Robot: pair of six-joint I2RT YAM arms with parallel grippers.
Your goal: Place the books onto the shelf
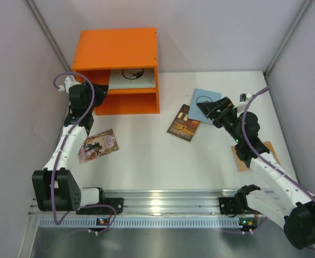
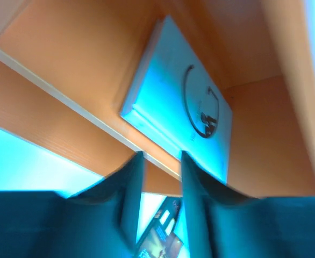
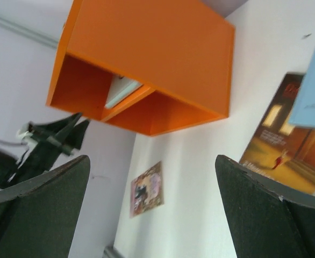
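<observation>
Boxy bright-orange shelf [image 1: 114, 48], smooth-sided, split by one board into two open-fronted compartments. In the upper one, lying flat: a thin pale ringed book [image 1: 130, 79] (black ring logo face up). At the shelf's left front corner, left gripper [image 2: 162, 158] pointing into that compartment, fingers slightly parted, clamped on nothing, book just beyond the tips. On the white table [image 1: 147, 166] to the shelf's right: second pale book [image 1: 200, 95] overlapping a dark brown book [image 1: 180, 124], right gripper [image 3: 152, 161] over them, spread wide, holding nothing. In front of the shelf's left end: pinkish illustrated book [image 1: 97, 145].
</observation>
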